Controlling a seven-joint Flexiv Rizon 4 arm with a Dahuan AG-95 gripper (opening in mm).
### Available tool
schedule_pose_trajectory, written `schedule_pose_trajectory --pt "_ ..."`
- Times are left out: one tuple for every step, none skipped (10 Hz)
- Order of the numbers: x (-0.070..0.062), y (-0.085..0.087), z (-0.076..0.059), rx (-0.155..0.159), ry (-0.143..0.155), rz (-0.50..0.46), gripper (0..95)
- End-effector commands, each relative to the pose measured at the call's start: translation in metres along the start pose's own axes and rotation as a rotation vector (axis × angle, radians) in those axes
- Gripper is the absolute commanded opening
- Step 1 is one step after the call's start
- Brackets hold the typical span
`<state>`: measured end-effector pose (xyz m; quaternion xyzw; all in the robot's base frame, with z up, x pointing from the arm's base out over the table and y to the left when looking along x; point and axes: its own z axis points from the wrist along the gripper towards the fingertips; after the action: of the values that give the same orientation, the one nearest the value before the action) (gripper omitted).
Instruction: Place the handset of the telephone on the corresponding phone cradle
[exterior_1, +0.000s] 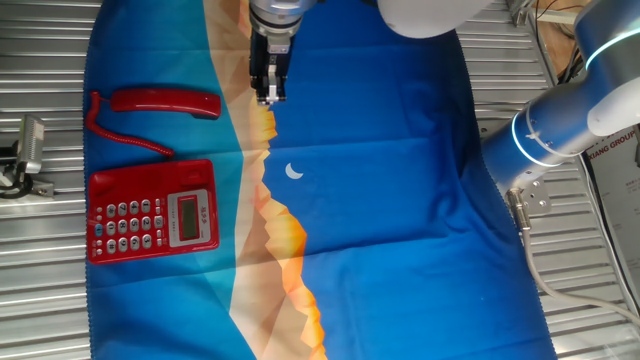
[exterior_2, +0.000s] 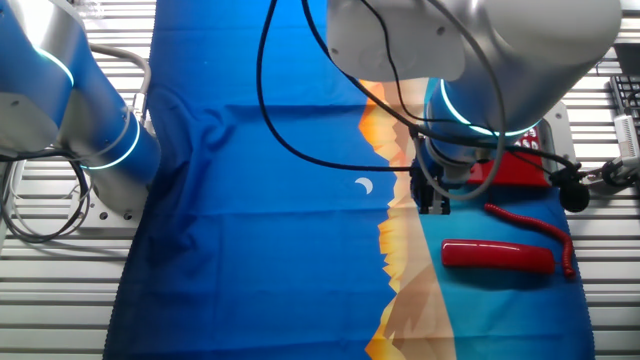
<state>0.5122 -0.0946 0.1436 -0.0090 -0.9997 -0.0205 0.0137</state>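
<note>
The red handset (exterior_1: 165, 102) lies flat on the blue cloth, apart from the base, with its thin red cord (exterior_1: 125, 138) curling down to the telephone (exterior_1: 153, 211). The phone cradle (exterior_1: 105, 215) is the bare strip along the base's top edge, and nothing rests on it. My gripper (exterior_1: 269, 97) hangs just right of the handset's right end, touching nothing, its fingers close together with nothing between them. In the other fixed view the handset (exterior_2: 497, 255) lies near the front, the gripper (exterior_2: 433, 207) sits up-left of it, and the arm hides most of the telephone (exterior_2: 515, 170).
A blue cloth (exterior_1: 380, 200) with an orange and tan band and a white crescent covers the slatted metal table. A metal fixture (exterior_1: 25, 155) stands at the left edge. The arm's base (exterior_1: 560, 130) and cables occupy the right side.
</note>
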Motion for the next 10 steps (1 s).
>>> schedule_pose_trajectory --pt "-0.0008 0.0001 0.0002 0.000 0.002 0.003 0.0" --pt "-0.0008 0.0001 0.0002 0.000 0.001 0.006 0.0" --pt "-0.0008 0.0001 0.0002 0.001 0.001 0.013 0.0" --pt "-0.0008 0.0001 0.0002 0.008 -0.002 0.021 0.0" --pt "-0.0008 0.0001 0.0002 0.014 -0.013 0.023 0.0" --pt "-0.0008 0.0001 0.0002 0.016 -0.030 0.032 0.0" --pt "-0.0008 0.0001 0.0002 0.014 -0.045 0.036 0.0" --pt "-0.0008 0.0001 0.0002 0.014 -0.052 0.040 0.0" --pt "-0.0008 0.0001 0.0002 0.015 -0.052 0.039 0.0" --pt "-0.0008 0.0001 0.0002 0.017 -0.051 0.037 0.0"
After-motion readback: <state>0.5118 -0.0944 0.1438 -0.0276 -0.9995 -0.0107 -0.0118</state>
